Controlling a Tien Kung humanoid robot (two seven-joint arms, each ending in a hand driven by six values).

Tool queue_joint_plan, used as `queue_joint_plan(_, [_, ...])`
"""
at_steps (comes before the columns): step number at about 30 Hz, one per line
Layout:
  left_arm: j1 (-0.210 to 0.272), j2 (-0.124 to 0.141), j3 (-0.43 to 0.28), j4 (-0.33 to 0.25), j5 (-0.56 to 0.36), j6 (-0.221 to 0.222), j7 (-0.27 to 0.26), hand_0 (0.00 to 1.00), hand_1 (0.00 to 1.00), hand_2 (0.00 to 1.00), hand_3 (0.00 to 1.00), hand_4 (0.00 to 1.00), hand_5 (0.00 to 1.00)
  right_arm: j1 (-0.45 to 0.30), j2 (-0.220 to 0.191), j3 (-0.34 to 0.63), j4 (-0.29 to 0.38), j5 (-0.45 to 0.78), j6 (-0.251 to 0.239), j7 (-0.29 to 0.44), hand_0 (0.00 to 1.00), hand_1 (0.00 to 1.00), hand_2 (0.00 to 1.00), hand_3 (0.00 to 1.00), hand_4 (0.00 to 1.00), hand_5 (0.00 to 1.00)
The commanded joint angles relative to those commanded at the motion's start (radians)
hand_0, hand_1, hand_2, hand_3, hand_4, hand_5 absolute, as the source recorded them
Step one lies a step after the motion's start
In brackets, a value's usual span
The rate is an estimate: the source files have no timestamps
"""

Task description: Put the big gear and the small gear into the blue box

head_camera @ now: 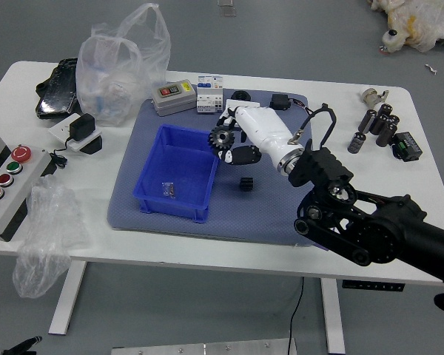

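My right hand point(234, 142) reaches in over the mat's middle, its fingers closed on a dark toothed gear point(221, 138). The gear is held at the right rim of the blue box point(141, 171), near its back corner. A small clear item point(169, 190) lies inside the box. A small black block-like piece point(246, 184) sits on the mat right of the box; whether it is a gear I cannot tell. Behind the hand is a round black object point(240, 95), partly hidden. My left hand point(16, 348) shows only slightly at the bottom left corner.
On the grey-blue mat point(270, 214) stand a beige device point(174, 97), a white block point(209, 95) and a black cube point(280, 101). Plastic bags point(122, 70) and a button panel point(7, 185) are at the left. Dark cylinders point(385, 126) stand at the right.
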Motion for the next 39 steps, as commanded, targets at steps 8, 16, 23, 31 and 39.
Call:
queue_joint_plan(8, [-0.001, 0.001, -0.011, -0.003, 0.022, -0.004, 0.010, 0.655, 0.490, 0.514, 0.718, 0.741, 0.620, 0.022, 0.031, -0.075, -0.022, 0.003, 0.068, -0.003, 0.486, 0.781, 0.828, 0.724, 0.584, 0.193])
queue_joint_plan(16, [-0.005, -0.002, -0.046, -0.011, 0.099, -0.026, 0.042, 0.655, 0.489, 0.511, 0.719, 0.741, 0.621, 0.024, 0.038, -0.088, -0.031, 0.005, 0.081, -0.028, 0.500, 0.863, 0.987, 0.915, 0.604, 0.199])
queue_joint_plan(23, [-0.007, -0.004, -0.043, -0.010, 0.095, -0.025, 0.039, 0.655, 0.489, 0.510, 0.721, 0.741, 0.620, -0.006, 0.024, -0.020, -0.023, -0.008, 0.035, -0.013, 0.492, 0.870, 0.998, 0.953, 0.615, 0.194])
queue_joint_plan(31, [0.003, -0.005, -0.033, -0.008, 0.071, -0.018, 0.031, 0.655, 0.490, 0.511, 0.722, 0.742, 0.624, -0.142, -0.065, 0.143, 0.011, 0.018, -0.042, -0.038, 0.379, 0.495, 0.804, 0.883, 0.646, 0.198])
queue_joint_plan(39, [0.009, -0.005, -0.034, -0.006, 0.060, -0.012, 0.027, 0.655, 0.490, 0.511, 0.721, 0.742, 0.624, -0.211, -0.075, 0.124, -0.010, 0.176, -0.044, -0.015, 0.370, 0.484, 0.802, 0.885, 0.679, 0.215])
